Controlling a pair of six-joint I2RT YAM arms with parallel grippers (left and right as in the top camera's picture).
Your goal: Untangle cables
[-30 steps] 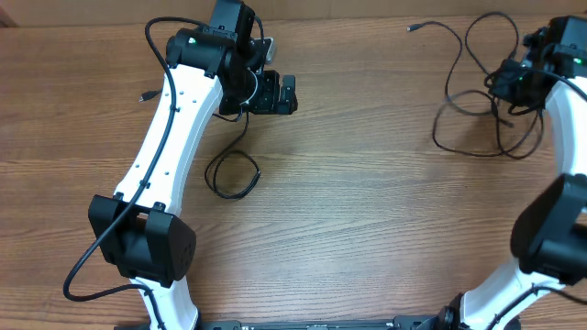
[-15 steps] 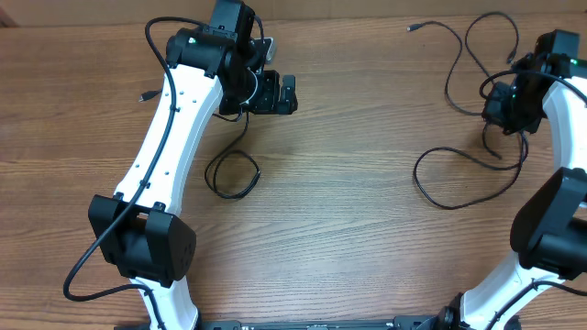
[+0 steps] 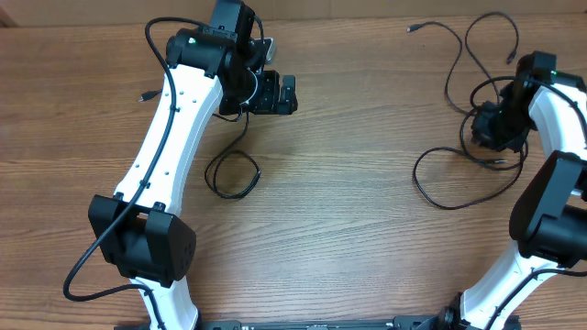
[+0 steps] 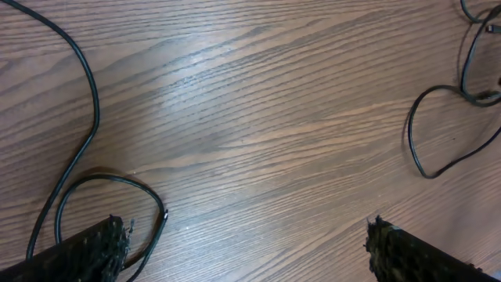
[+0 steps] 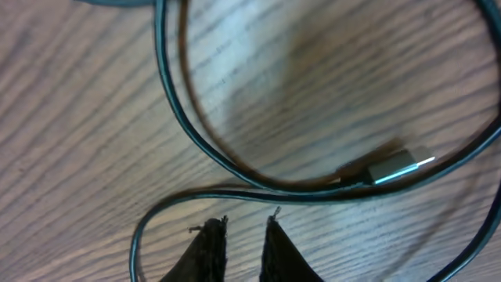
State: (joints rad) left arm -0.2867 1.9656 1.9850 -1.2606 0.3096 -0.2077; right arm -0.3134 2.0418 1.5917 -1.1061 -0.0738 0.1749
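One thin black cable loop (image 3: 207, 176) is lying apart centre-left; the black cords (image 3: 415, 174) at right are overlapping, unsorted. Left gripper (image 4: 250, 254) is standing spread; right gripper (image 5: 244, 235) is barely parted, empty.

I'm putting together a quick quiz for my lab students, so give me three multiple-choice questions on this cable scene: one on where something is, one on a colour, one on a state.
1. Where does the small cable loop lie?
A. on the table beside the left arm
B. hanging off the table edge
C. wound round a spool

2. What colour is the tip of the plug in the right wrist view?
A. red
B. silver
C. yellow

3. How does the left gripper stand?
A. shut on a cable
B. shut, empty
C. open wide, empty

Answers: 1 A, it rests flat on the wood by the white arm; 2 B, the tip shines metallic; 3 C, its fingers sit far apart with only bare table between.
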